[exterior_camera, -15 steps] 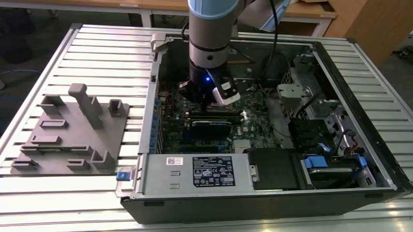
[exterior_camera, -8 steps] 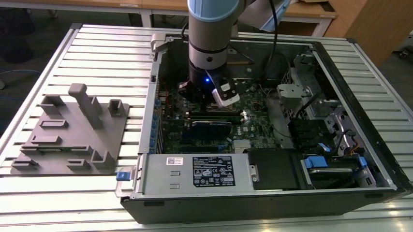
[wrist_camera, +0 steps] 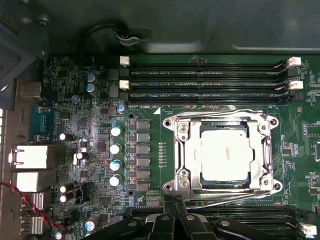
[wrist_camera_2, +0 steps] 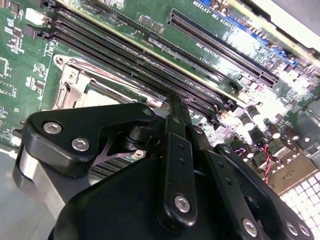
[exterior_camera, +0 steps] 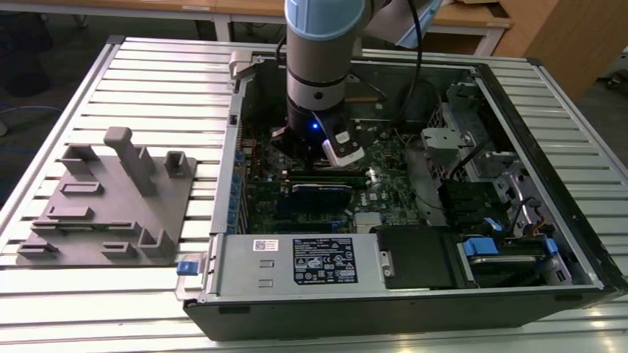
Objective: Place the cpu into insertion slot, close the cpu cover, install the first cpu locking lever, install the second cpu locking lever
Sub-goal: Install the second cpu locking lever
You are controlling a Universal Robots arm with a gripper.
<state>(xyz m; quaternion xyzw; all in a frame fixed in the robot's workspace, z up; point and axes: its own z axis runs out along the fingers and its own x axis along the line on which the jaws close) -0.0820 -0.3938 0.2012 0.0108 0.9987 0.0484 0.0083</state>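
Note:
In the first wrist view the cpu (wrist_camera: 225, 152) lies flat in the insertion slot, whose black rim (wrist_camera: 224, 128) shows around it. The cpu cover (wrist_camera: 182, 150) is down over the chip and frames it. One wire locking lever (wrist_camera: 220, 114) runs along the cover's side towards the memory slots, and a second lever (wrist_camera: 235, 199) runs along the opposite side. My gripper (wrist_camera: 173, 200) is shut and hovers just beside the end of that second lever. The second wrist view shows the shut gripper (wrist_camera_2: 175, 102) next to the cover (wrist_camera_2: 70, 87). In the exterior view my gripper (exterior_camera: 312, 158) is low inside the computer case.
Long black memory slots (wrist_camera: 200, 82) flank the socket on both sides. Capacitors (wrist_camera: 116, 155) stand beside it. The open case's walls (exterior_camera: 294, 294) surround the board, with drive bays (exterior_camera: 490, 250) at the exterior view's right. A grey fixture plate (exterior_camera: 108, 206) lies on the table at the left.

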